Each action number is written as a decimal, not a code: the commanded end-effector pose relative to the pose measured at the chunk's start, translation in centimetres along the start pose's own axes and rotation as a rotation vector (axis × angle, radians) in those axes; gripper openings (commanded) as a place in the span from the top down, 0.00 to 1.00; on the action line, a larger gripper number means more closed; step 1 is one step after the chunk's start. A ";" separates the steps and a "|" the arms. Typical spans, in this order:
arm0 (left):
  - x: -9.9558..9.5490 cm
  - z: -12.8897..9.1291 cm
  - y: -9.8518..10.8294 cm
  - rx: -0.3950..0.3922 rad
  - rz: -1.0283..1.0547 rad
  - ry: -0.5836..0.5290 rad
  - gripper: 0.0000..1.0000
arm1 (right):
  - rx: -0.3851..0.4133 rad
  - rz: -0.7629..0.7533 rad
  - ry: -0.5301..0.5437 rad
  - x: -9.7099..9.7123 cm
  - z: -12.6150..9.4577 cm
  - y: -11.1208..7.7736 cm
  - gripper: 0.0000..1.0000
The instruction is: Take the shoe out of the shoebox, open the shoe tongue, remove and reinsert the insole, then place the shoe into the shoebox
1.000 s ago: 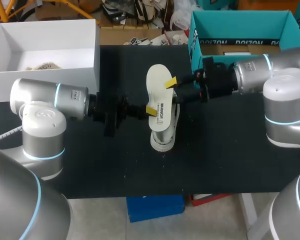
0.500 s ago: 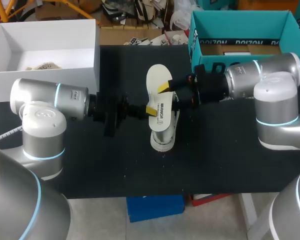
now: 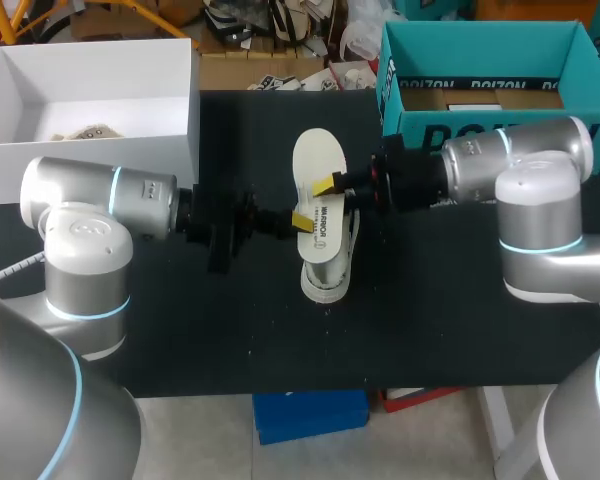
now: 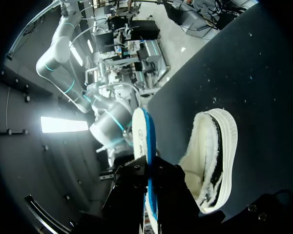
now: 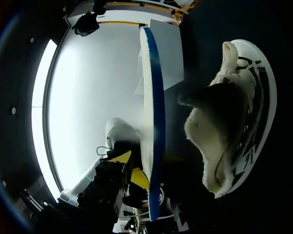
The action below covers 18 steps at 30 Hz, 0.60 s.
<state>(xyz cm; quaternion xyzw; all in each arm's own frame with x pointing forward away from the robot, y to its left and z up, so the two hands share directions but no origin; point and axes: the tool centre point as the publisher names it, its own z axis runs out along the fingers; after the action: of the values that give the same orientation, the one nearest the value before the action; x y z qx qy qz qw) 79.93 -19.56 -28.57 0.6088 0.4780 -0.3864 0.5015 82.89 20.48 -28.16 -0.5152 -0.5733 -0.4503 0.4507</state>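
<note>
The white insole [image 3: 317, 165] with its blue underside hangs level above the table, and my left gripper [image 3: 300, 220] is shut on its left edge. In the left wrist view the insole [image 4: 141, 141] runs edge-on out of that gripper [image 4: 149, 195]. Under it sits the white fleece-lined shoe [image 3: 326, 275], mostly hidden from above and plain beside the insole in the wrist views [image 4: 212, 161] [image 5: 229, 126]. My right gripper [image 3: 332, 185] is at the insole's right edge. The right wrist view has the insole [image 5: 151, 112] edge-on ahead, with the left gripper [image 5: 132, 165] across it.
A teal shoebox [image 3: 420, 135] stands open at the back right, just behind my right arm. A white box [image 3: 80, 160] holding some paper stands at the back left. Black tabletop [image 3: 280, 340] lies bare in front of the shoe.
My right arm has slid left to the insole's right edge and its jaws have narrowed a lot. The left gripper, the insole and the shoe have stayed put.
</note>
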 end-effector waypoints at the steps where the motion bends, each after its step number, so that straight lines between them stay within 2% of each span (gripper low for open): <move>1: -0.1 0.0 0.0 0.000 0.002 0.004 1.00 | -0.014 0.004 -0.010 -0.4 0.4 0.3 1.00; 6: -0.1 0.0 0.0 0.000 0.002 0.004 1.00 | -0.014 0.004 -0.010 -0.4 0.4 0.3 1.00; 7: -0.5 -0.2 -0.1 -0.014 0.004 0.029 0.65 | -0.014 0.004 -0.010 -0.4 0.4 0.3 1.00; 8: -1.0 -0.6 -0.2 -0.028 0.003 0.056 0.00 | -0.014 0.004 -0.010 -0.4 0.4 0.3 1.00; 16: -4.6 -5.8 -4.3 -0.067 -0.068 0.368 0.00 | -0.014 0.004 -0.010 -0.4 0.4 0.3 1.00; 18: -5.2 -7.2 -5.4 -0.068 -0.107 0.476 0.00 | -0.014 0.004 -0.010 -0.4 0.4 0.3 1.00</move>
<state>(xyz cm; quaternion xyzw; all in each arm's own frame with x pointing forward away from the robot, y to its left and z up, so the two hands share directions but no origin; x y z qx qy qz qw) 77.45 -17.28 -26.63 0.6207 0.5551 -0.3245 0.4487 83.14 20.67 -28.52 -0.5206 -0.5715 -0.4509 0.4461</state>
